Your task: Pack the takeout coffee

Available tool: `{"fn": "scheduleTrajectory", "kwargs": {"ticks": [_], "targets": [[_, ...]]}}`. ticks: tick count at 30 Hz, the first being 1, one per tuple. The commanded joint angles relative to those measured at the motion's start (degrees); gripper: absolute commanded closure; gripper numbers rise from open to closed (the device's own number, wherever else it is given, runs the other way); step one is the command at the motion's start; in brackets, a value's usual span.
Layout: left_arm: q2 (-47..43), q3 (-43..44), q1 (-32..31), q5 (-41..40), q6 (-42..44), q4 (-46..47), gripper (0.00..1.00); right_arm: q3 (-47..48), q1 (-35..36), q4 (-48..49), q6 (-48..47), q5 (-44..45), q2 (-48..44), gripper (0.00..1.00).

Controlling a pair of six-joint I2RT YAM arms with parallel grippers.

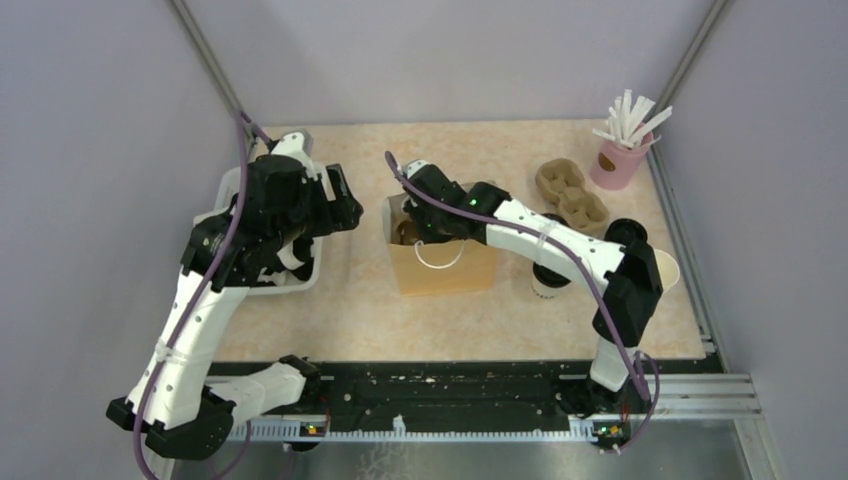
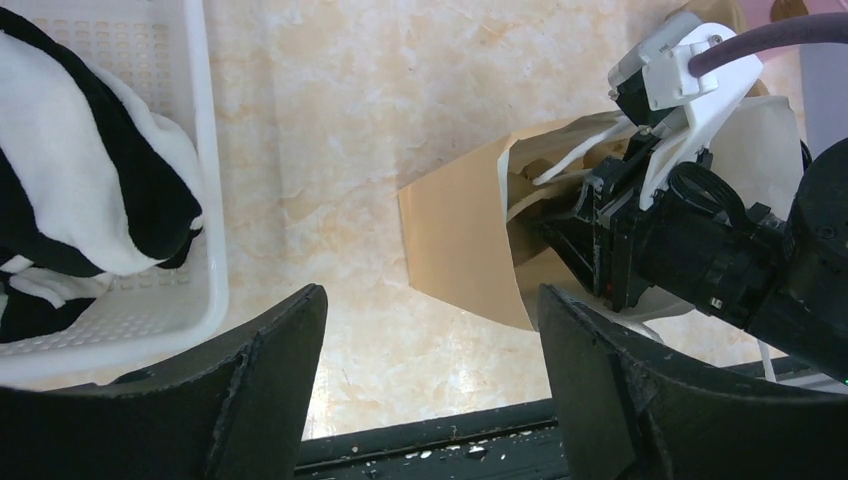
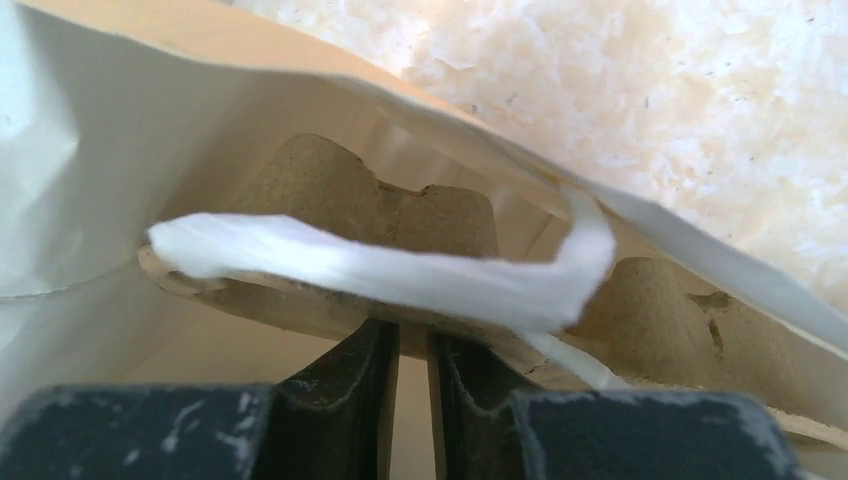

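Right gripper (image 3: 412, 345) is down inside the open brown paper bag (image 1: 445, 270), which stands mid-table. Jaws are narrowed to a slit, pinching the rim of a moulded brown pulp cup carrier (image 3: 330, 190) that sits in the bag. The bag's white loop handle (image 3: 400, 275) droops across the carrier directly in front of the fingertips. The right arm fills most of the bag mouth.

Takeout coffee: small white paper cups with black lids stand on the beige marbled table (image 1: 350, 310), right of the bag. They're outside the bag and partly hidden under the right forearm.

Left gripper (image 2: 430, 380) hangs over bare table between the bag and a white plastic basket (image 2: 215, 200). Jaws are wide, nothing between them. A black-and-white cloth (image 2: 90, 180) lies in the basket.

At back right, a second brown pulp carrier (image 1: 570, 192) lies flat, with a pink cup of white wrapped straws (image 1: 615, 165) just beyond it. A lidless white paper cup (image 1: 668, 268) sits by the right elbow, half covered by it.
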Motion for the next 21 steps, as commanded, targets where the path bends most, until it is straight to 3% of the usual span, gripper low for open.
{"fn": "scheduleTrajectory", "kwargs": {"ticks": [1, 4, 6, 10, 14, 21], "targets": [[0.20, 1.72, 0.25, 1.21, 1.81, 0.44, 0.16, 2.45, 0.32, 1.32, -0.94, 2.33, 0.35, 0.80], [1.55, 2.17, 0.24, 3.47, 2.20, 0.63, 0.16, 13.48, 0.30, -4.97, 1.25, -0.88, 1.50, 0.75], [2.04, 2.01, 0.25, 4.86, 2.23, 1.04, 0.16, 15.76, 0.25, -5.82, 2.29, -2.04, -0.06, 0.66], [2.78, 2.33, 0.26, 8.22, 1.81, 3.28, 0.17, 17.47, 0.27, -8.06, 3.48, -1.32, -2.25, 0.63], [3.71, 1.93, 0.21, 9.17, 1.61, 4.15, 0.18, 14.52, 0.18, -6.94, 3.45, 2.90, -5.07, 0.63], [7.07, 1.52, 0.21, 21.15, 1.72, 10.60, 0.38, 6.40, -4.19, -0.10, 5.97, 0.14, -9.85, 0.60]]}}
